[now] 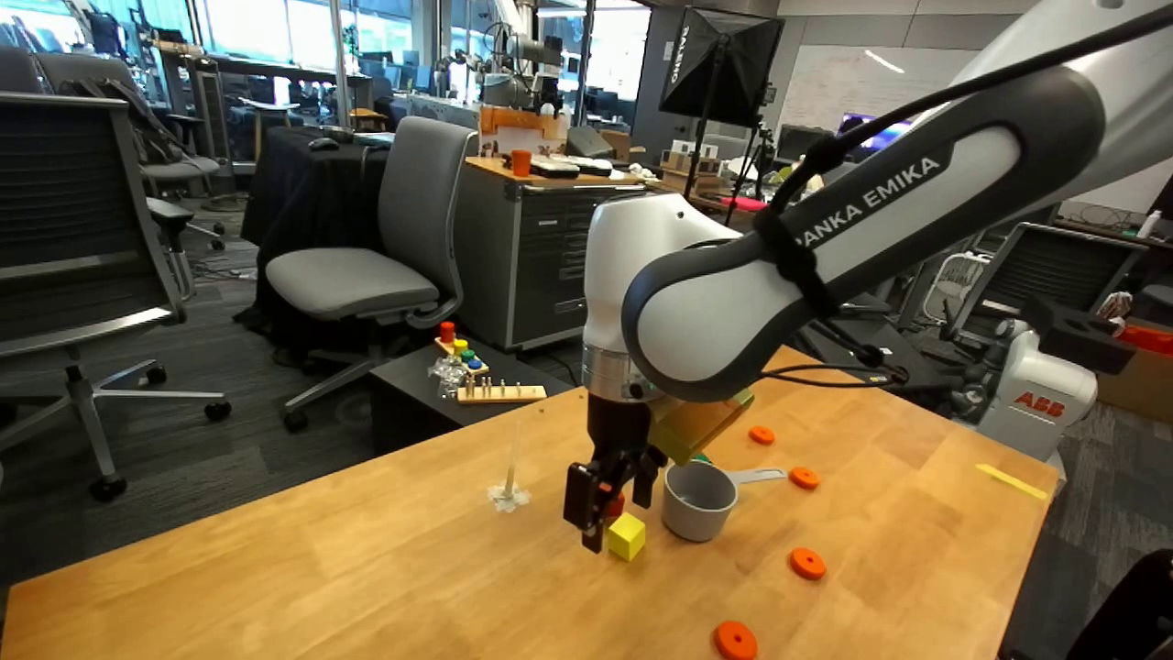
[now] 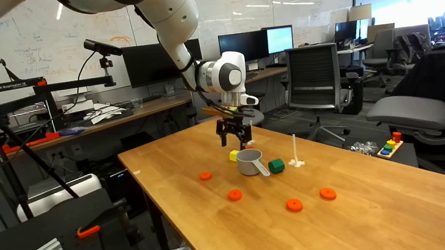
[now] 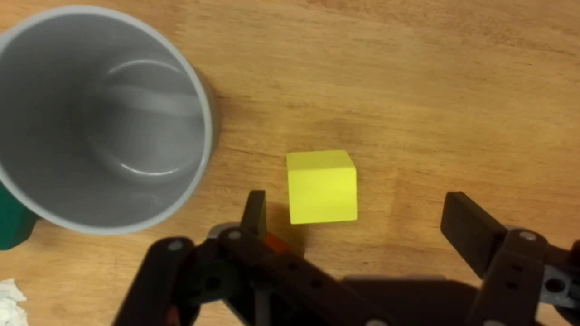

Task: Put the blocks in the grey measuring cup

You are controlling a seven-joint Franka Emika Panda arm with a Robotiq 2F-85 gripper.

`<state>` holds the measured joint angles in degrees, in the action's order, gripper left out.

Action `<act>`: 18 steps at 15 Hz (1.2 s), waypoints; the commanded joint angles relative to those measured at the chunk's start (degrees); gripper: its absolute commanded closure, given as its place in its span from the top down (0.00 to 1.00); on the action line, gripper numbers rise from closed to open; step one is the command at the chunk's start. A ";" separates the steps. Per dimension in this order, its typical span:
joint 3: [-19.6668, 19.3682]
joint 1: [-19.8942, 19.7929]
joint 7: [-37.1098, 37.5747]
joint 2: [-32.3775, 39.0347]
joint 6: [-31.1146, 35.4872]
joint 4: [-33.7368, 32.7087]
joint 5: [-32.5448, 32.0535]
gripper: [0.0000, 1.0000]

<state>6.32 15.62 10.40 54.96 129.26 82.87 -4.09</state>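
The yellow-green cube (image 3: 322, 194) lies on the table, and it shows in both exterior views (image 1: 627, 537) (image 2: 233, 155). My gripper (image 3: 354, 203) is open above the table with nothing between its fingers; the cube is just ahead of them, nearer the left finger in the wrist view. A red block (image 1: 614, 504) stands by the cube, partly hidden by the gripper; only a sliver shows in the wrist view (image 3: 275, 242). The grey measuring cup (image 1: 701, 515) stands upright beside the cube, and its visible inside holds nothing in the wrist view (image 3: 206, 113).
A dark green block (image 2: 276, 166) lies against or close to the cup. Several flat orange discs (image 2: 294, 205) are spread on the wooden table (image 2: 362, 217). A thin upright rod (image 2: 295, 150) is taped to the table. The cup's handle (image 1: 759, 475) sticks out sideways.
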 commanded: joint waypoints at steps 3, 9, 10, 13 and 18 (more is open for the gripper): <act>-1.10 0.28 1.20 1.04 -0.99 -1.87 1.46 0.65; -1.28 -0.02 1.42 0.03 0.03 -0.68 1.31 0.19; -1.32 -0.03 1.38 -0.15 0.02 -0.68 1.24 0.14; -1.76 0.89 1.63 -1.62 -0.06 -0.48 0.23 0.14; -2.64 3.97 3.13 -9.53 0.22 1.52 -2.78 0.14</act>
<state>5.39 16.82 11.73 51.74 129.80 81.94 -5.02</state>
